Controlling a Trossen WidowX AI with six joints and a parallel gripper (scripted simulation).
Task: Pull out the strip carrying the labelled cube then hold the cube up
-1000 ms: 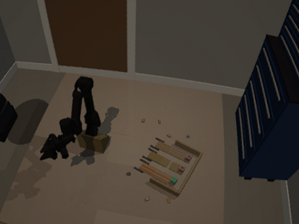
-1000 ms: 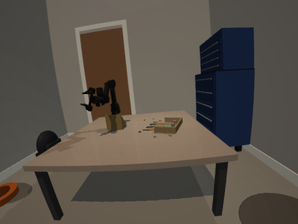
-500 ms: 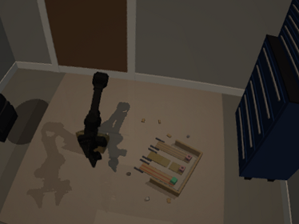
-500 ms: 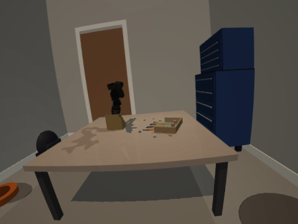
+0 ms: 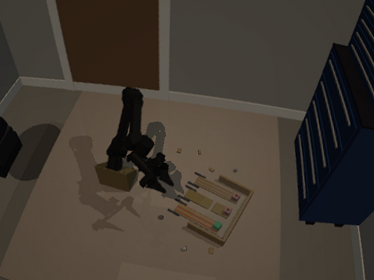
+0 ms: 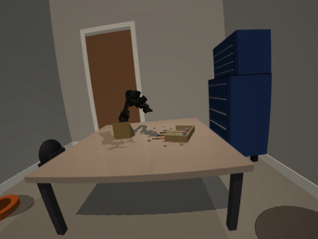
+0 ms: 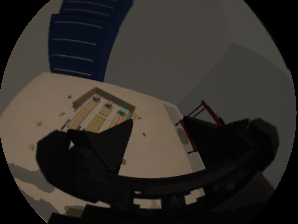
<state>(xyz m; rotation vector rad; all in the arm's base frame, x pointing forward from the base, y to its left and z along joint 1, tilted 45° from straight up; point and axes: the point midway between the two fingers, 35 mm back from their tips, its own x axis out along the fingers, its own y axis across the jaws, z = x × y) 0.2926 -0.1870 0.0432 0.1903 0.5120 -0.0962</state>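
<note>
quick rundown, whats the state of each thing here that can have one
end effector: open, holding nothing, raised above the table short of the tray
door: closed
blue drawer cabinet: all drawers shut
tray: flat on the table, strips and cubes inside
green cube: resting on a strip at the tray's closed end

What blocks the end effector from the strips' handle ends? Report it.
Nothing visible does. The open, empty end effector hangs above the table, short of the tray; the strips' dark handles point toward it, with only small scattered bits off to the sides.
</note>
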